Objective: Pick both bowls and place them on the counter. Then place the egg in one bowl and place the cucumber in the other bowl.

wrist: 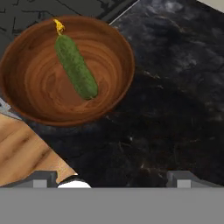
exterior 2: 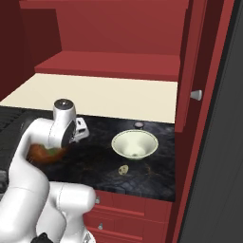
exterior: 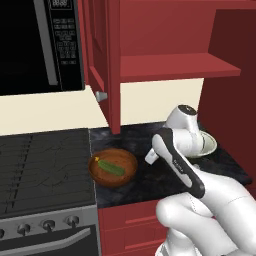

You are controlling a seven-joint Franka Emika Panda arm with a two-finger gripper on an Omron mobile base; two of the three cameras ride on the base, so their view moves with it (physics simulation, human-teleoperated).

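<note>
- Red cabinets [exterior 2: 114, 38] frame a black marbled counter [wrist: 175, 87] beside a grey stove [exterior: 45, 165], with a microwave [exterior: 40, 45] hung above the stove.
- Over the counter, the gripper [wrist: 111, 177] hangs with its jaws wide apart and nothing between them; in the hand view the two dark fingertips [wrist: 41, 178] stand far apart above bare stone.
- Just beyond the fingers sits the brown bowl [wrist: 26, 78], upright on the counter near the stove edge.
- Inside it lies the cucumber [wrist: 75, 68], flat across the bowl's floor, its yellow tip towards the far rim.
- At the lower left of the hand view a pale wooden surface [wrist: 22, 153] shows close beside the bowl; what it is I cannot tell.
- Further along the counter, well apart from the brown bowl, the pale bowl [exterior 2: 135, 144] stands upright with nothing inside.
- On the stone just in front of the pale bowl lies the egg [exterior 2: 124, 169], outside it and near the counter's front edge.
- Behind the pale bowl, by the wall, a small dark object [exterior 2: 138, 125] is too small to identify.
</note>
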